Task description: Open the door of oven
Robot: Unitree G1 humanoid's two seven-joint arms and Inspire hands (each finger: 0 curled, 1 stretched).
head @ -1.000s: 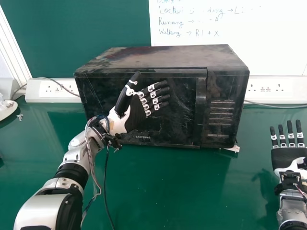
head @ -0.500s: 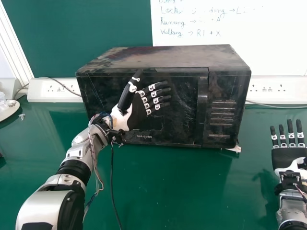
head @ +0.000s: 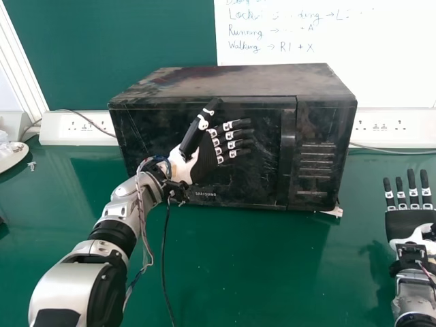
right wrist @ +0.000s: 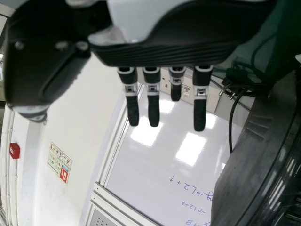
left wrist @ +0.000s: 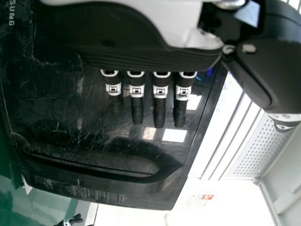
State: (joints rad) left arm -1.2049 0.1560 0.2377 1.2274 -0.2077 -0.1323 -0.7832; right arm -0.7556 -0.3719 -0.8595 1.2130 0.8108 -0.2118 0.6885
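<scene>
My left hand [head: 204, 158] is in front of the black oven's door [head: 262, 160], fingers straight and pointing right, thumb raised; whether it touches the door I cannot tell. The vertical door handle [head: 286, 153] stands a short way right of its fingertips, and the door is closed. In the left wrist view my left hand [left wrist: 141, 56] has its straight fingers over the glossy door, with the handle [left wrist: 94, 169] beyond them. My right hand [head: 409, 221] lies off to the oven's right, fingers straight, holding nothing. The right wrist view has the right hand [right wrist: 164, 54] with fingers extended.
The oven stands on a green table [head: 231, 272], against a wall with a whiteboard [head: 327, 41]. Socket strips [head: 75, 128] flank it on both sides, with cables running behind. A white round object [head: 10, 155] sits at the far left.
My left hand has moved right across the oven's front, closer to the handle, its fingers still straight. The right hand and the oven door have not moved.
</scene>
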